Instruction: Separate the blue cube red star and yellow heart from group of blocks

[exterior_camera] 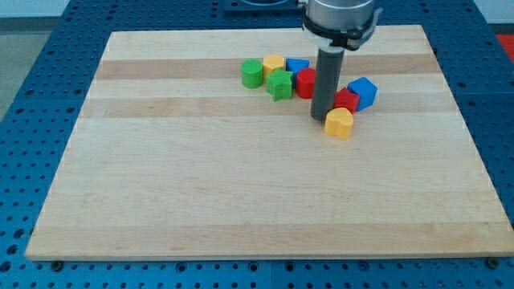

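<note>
Camera view: nearest the view's bottom, the wooden board [241,201] lies bare across its whole lower half, with its front edge well apart from every block, so the widest open room is on that side and toward the view's left. The board rests on a blue perforated table [32,96].

Farther up, the yellow heart [339,124] is the nearest block. My tip [323,120] stands just beside it on the view's left, seemingly touching it; the rod carries no jaws, so nothing is pinched or spread. Behind the heart sits the red star [346,100], partly hidden by the rod, and touching it at the view's right is the blue cube [363,92]. These three lie right of the rod, with bare board between them and the right edge.

Left of the rod, a red block [305,83] of unclear shape is partly hidden. Beside it are a green star [279,84] and a green cylinder-like block [252,73]. Farthest back are a yellow block [274,63] and a second blue block [297,66], near the board's far edge.
</note>
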